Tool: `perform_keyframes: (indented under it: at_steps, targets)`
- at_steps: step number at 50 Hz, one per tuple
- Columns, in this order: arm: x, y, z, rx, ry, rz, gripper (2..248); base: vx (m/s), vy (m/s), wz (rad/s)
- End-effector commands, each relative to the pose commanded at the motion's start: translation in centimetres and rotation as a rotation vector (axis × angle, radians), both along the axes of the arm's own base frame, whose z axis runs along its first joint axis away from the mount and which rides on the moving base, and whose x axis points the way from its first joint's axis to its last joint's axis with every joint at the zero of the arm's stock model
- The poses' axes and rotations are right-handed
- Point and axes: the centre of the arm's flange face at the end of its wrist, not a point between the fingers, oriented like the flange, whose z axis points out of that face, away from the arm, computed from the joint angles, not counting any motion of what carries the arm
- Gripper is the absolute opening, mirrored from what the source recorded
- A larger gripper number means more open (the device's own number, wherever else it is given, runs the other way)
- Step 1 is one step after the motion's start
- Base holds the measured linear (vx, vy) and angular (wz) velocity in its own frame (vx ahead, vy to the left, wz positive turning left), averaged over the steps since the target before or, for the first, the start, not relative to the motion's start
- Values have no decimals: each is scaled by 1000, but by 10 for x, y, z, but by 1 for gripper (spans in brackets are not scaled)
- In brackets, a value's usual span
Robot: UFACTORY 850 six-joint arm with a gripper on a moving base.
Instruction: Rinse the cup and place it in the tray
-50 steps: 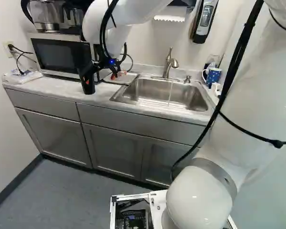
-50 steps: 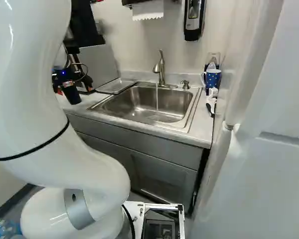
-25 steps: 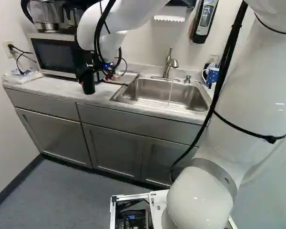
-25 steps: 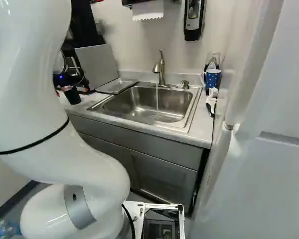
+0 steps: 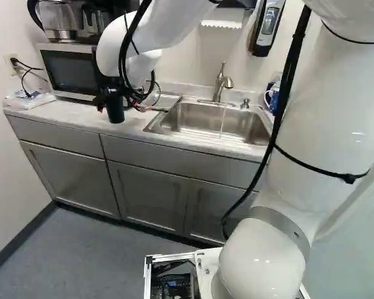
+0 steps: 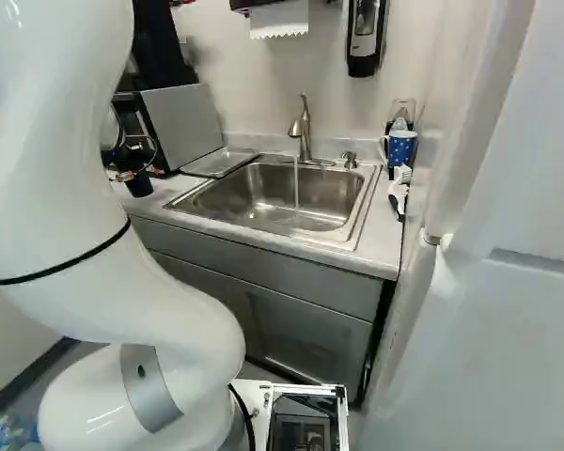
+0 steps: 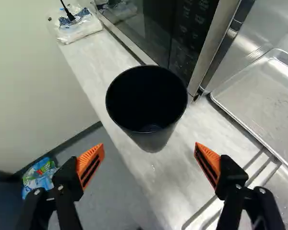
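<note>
My gripper (image 5: 105, 98) is beside the dark cup (image 5: 116, 111) at the counter's front edge in the left base view. In the wrist view the gripper (image 7: 149, 150) stands open, its orange pads wide apart. Just ahead of them the cup (image 7: 150, 136) is upright on the counter, its mouth showing and neither finger on it. The metal tray (image 7: 273, 93) lies flat beyond one finger, next to the microwave; the right base view shows the tray (image 6: 218, 163) left of the sink.
Water runs from the faucet (image 6: 303, 127) into the sink (image 6: 310, 193). A microwave (image 5: 75, 71) stands close behind the cup. Further along the counter lies a plastic packet (image 5: 30, 99). A blue dotted mug (image 6: 400, 148) and a brush (image 6: 399, 193) are right of the sink.
The arm and gripper have moved left in the left base view, and an orange fingertip no longer shows in front of the cup. The cup has stayed in place.
</note>
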Motion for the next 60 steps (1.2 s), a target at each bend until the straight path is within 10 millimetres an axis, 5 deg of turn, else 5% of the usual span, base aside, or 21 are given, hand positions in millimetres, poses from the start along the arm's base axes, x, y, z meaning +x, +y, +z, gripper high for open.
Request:
perform_keyframes:
  at_steps: [60]
  targets:
    - [-11, 3, -37, 166, -239, 2, 247, 0, 0, 0]
